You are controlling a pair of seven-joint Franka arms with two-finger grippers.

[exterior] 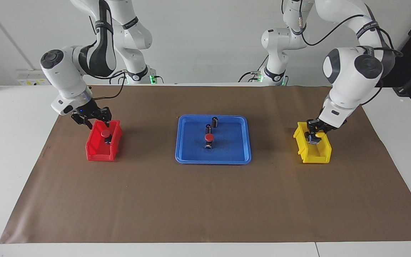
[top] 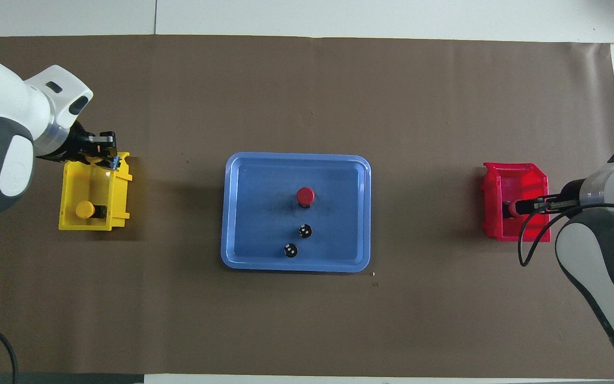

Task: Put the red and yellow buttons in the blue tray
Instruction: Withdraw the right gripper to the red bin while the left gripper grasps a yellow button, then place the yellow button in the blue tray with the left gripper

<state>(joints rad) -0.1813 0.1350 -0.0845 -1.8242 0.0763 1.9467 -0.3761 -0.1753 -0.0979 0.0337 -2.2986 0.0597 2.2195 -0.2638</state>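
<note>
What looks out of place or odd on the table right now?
Nothing is spilled or tipped. The only oddity: two dark capless cylinders stand in the blue tray beside the red button. One red button sits in the red bin, one yellow button in the yellow bin.

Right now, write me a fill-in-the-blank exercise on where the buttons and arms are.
1. The blue tray holds one button with a ____ cap.
2. The left tool is over the ____ bin.
3. The right tool is at the ____ bin.
4. Beside the red button in the tray stand ____ dark capless cylinders.

Missing words: red; yellow; red; two
</note>
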